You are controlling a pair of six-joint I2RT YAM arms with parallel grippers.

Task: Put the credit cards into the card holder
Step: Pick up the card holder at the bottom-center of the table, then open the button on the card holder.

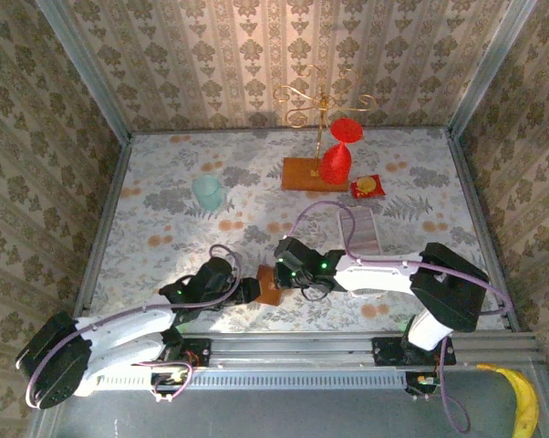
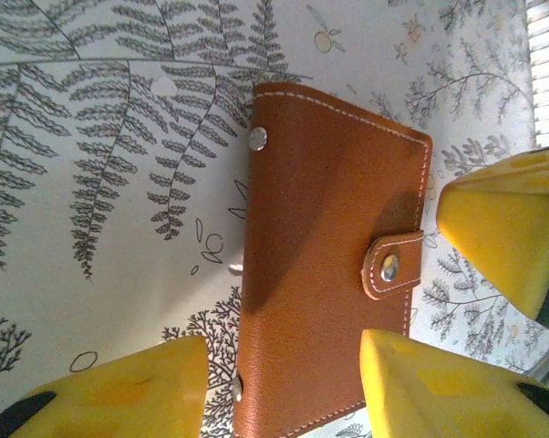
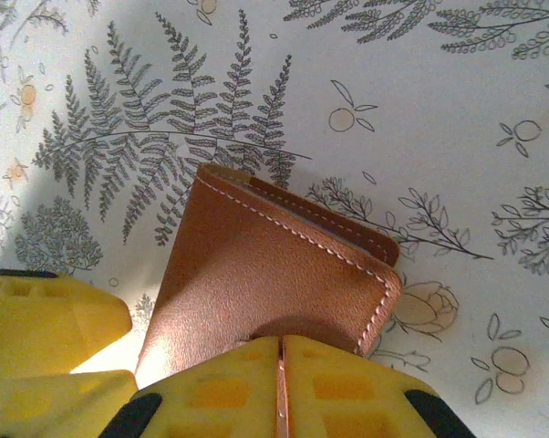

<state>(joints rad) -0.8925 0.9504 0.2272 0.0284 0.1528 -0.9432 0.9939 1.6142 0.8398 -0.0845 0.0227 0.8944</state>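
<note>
We see card holder (image 1: 268,285) closed on tabletop (image 1: 411,173), near front edge, mid-width. Left fingers (image 2: 138,383) spread astride its end; right fingers (image 3: 347,374) nearly shut by its snap side.

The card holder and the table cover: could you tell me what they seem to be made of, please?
The card holder looks like leather or a good imitation: orange-brown, fine pebbled grain, soft sheen, pale stitching along the edges, shiny metal-looking snaps. The table cover looks like a smooth printed sheet, cloth or vinyl, with a fern pattern; which one I cannot tell.
</note>
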